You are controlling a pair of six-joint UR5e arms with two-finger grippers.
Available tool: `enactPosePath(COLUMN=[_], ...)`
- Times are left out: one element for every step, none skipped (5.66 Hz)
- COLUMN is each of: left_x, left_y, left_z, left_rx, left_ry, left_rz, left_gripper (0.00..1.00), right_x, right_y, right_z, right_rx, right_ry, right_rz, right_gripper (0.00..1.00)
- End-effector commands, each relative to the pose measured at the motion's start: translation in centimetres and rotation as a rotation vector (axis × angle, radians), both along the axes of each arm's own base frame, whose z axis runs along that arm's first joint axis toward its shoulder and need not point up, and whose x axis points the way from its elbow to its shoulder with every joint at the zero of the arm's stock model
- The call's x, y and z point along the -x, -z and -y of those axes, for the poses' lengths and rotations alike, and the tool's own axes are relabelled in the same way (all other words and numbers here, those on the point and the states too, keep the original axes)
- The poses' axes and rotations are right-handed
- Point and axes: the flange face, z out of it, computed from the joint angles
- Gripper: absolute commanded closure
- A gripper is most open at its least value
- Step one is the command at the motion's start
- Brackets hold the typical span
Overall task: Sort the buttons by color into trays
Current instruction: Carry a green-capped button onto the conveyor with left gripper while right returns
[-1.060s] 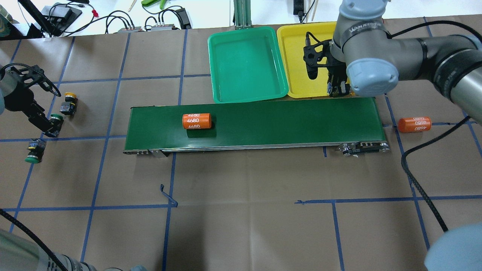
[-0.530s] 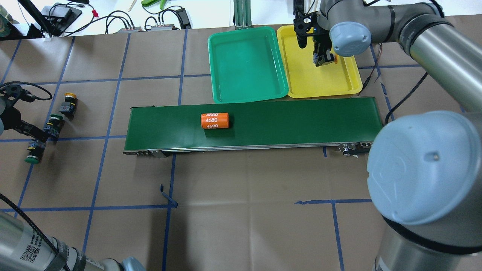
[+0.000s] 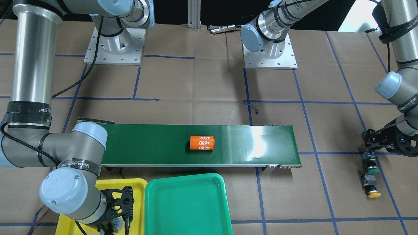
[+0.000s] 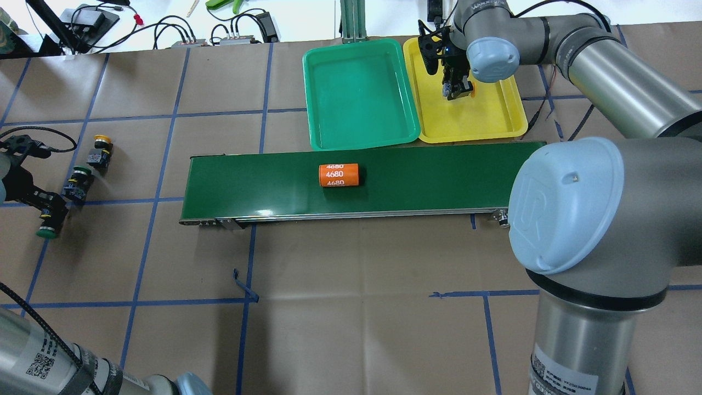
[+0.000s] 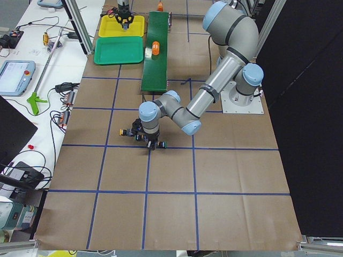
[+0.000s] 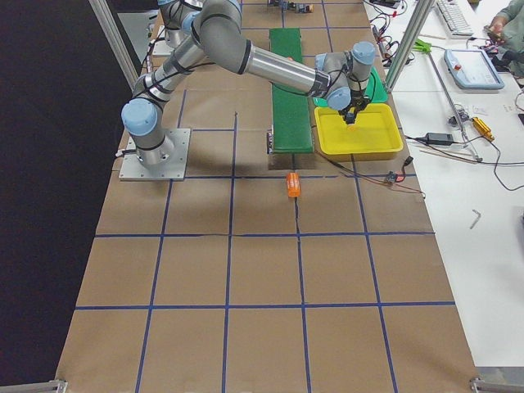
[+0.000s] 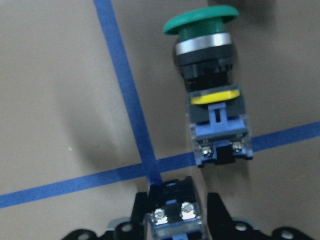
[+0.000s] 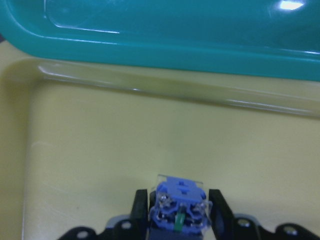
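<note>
Buttons in view number 4. Over the yellow tray [image 4: 485, 118], the right gripper [image 8: 178, 197] pinches a yellow button [image 4: 473, 86] by its blue rear block; whether it touches the tray floor I cannot tell. Just beside lies the green tray [image 4: 356, 88]. At the other end of the table [image 4: 356, 329], the left gripper [image 7: 177, 202] is closing on the rear block of a green button [image 4: 44, 232], which lies at a tape [image 7: 150, 167] crossing. Just ahead lies a 2nd green button [image 7: 202, 30], rear end on the tape line, cap pointing away. Near that lies a loose yellow button [image 4: 101, 144]. On the belt [image 4: 439, 181] lies 1 orange cylinder [image 4: 339, 175]; a 2nd cylinder [image 6: 292, 185] lies on the table off the belt's end.
</note>
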Motion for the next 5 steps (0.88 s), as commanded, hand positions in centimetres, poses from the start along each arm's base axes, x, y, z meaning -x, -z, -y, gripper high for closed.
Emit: enactPosePath(left_x=[0.4, 1.8, 8.1, 15.6, 22.9], left_y=[-1.7, -3.9, -6.7, -10.0, -11.6], left_z=[0.8, 1.2, 2.3, 3.7, 4.6], left_rx=[0.000, 0.016, -0.006, -0.004, -0.005], left_ry=[0.073, 0.151, 0.303, 0.487, 0.704], left_rz=[-0.001, -0.001, -0.030, -0.021, -0.024], left_gripper=[1.00, 1.00, 1.00, 0.98, 0.97], right_x=[0.1, 0.2, -0.4, -0.3, -0.3], right_y=[-4.5, -7.7, -12.0, -14.6, -16.1], right_z=[-0.9, -2.7, -5.8, -10.8, -17.2], right_rx=[0.031, -0.027, -0.060, -0.090, -0.094], right_ry=[0.037, 0.115, 0.215, 0.217, 0.220], right_rz=[0.003, 0.014, 0.022, 0.020, 0.024], right_gripper=[0.00, 0.00, 0.00, 0.00, 0.00])
